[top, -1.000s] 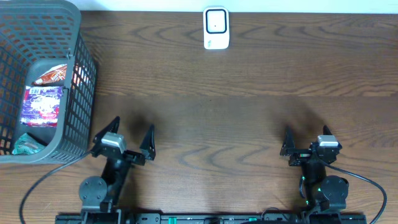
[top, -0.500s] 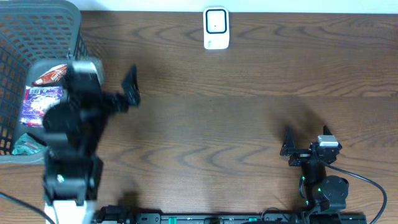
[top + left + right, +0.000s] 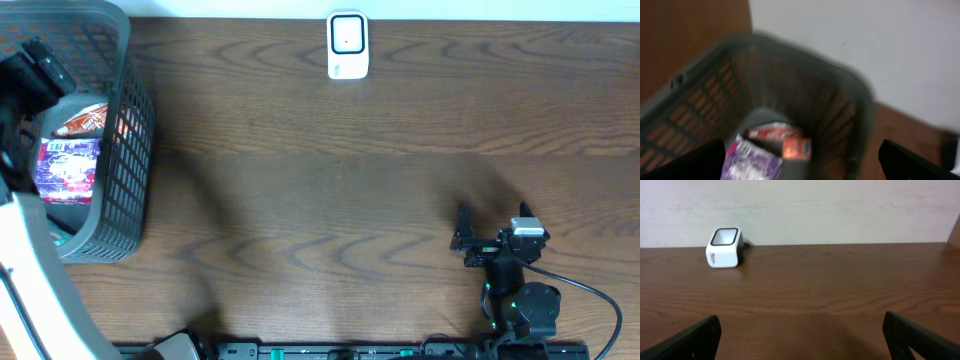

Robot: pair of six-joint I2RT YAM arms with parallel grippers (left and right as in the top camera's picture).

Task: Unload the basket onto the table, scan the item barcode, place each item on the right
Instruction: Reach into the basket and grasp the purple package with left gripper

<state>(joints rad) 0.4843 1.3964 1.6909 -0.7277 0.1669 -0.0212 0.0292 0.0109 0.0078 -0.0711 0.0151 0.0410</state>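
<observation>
The left gripper (image 3: pixel 800 167) hovers wide open and empty above the basket (image 3: pixel 790 47). Just below it lie a purple packet (image 3: pixel 752 162) and a red packet (image 3: pixel 780 137), touching. Descending, its fingers could snag the mesh wall or pinch both packets together. The right gripper (image 3: pixel 493 215), open and empty, faces the scanner (image 3: pixel 348 45) far ahead.

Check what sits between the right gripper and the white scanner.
Nothing: only bare table lies between the right gripper and the scanner. The overhead view shows it, and the right wrist view agrees.
</observation>
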